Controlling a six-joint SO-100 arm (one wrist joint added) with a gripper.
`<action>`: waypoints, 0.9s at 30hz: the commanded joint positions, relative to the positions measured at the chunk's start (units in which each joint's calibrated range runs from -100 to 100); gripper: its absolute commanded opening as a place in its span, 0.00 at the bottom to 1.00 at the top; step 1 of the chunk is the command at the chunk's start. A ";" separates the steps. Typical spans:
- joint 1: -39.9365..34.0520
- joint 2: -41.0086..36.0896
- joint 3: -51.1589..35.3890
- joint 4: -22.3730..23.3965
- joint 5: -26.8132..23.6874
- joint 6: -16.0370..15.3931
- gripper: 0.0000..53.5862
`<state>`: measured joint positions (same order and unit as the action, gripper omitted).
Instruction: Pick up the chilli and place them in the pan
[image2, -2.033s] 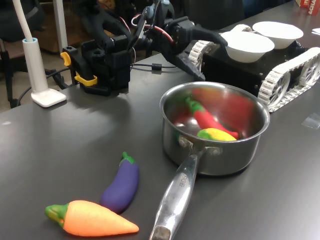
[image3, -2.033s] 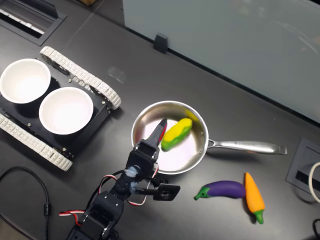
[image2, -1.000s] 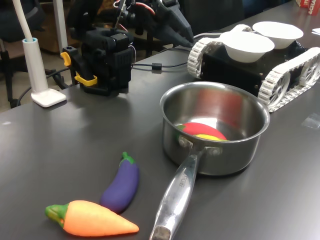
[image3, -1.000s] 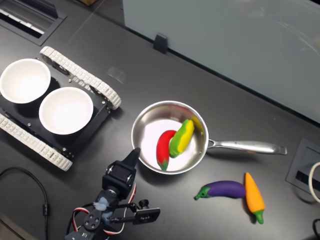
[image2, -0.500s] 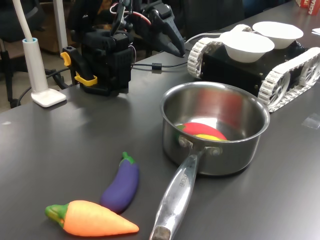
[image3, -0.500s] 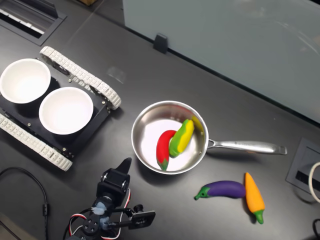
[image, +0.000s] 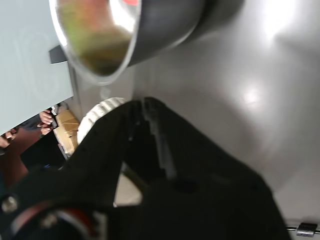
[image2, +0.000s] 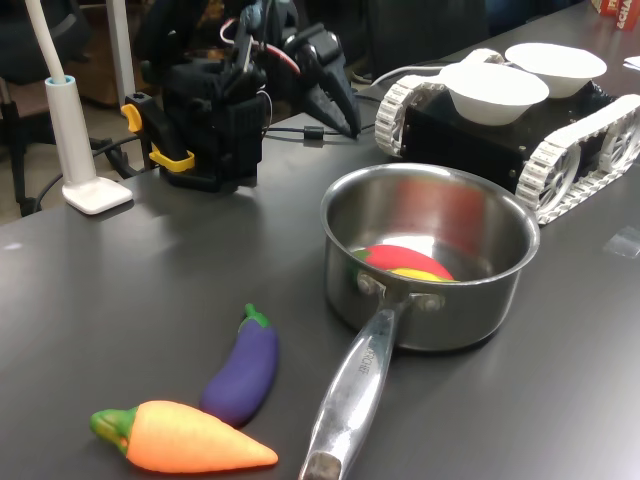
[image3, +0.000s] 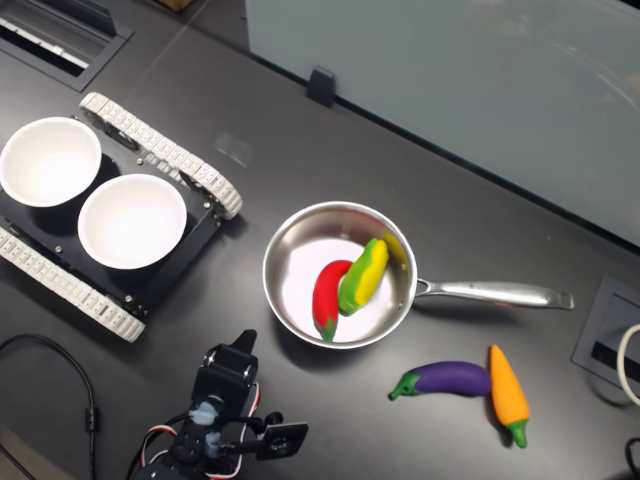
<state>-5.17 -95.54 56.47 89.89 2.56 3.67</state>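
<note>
The red chilli (image3: 327, 298) lies inside the steel pan (image3: 293, 268), leaning against a yellow-green corn toy (image3: 362, 275). In the first exterior view the chilli (image2: 404, 257) shows just over the pan's (image2: 470, 318) near wall. My gripper (image3: 246, 340) is shut and holds nothing, hanging over the table a short way from the pan's rim, close to the arm's base. In the first exterior view the gripper (image2: 349, 124) points down behind the pan. The wrist view shows the dark gripper (image: 138, 103) closed to a point, with the pan (image: 95, 45) beyond it.
A purple aubergine (image3: 446, 379) and an orange carrot (image3: 508, 394) lie together near the pan's handle (image3: 490, 293). Two white bowls (image3: 131, 220) (image3: 49, 160) sit on a tracked vehicle (image3: 165, 160). A white lamp base (image2: 95, 192) stands by the arm's base (image2: 210, 125).
The gripper has pulled back from over the pan toward the arm's base and lowered. The chilli slid down into the pan and now lies still.
</note>
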 joint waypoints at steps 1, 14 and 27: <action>-0.91 0.09 2.73 -0.80 0.93 -0.65 0.00; 0.24 0.09 17.63 -8.14 1.22 0.19 0.00; 2.42 0.09 17.90 -8.56 0.63 -0.06 0.00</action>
<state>-4.51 -94.78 75.48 84.70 3.64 3.67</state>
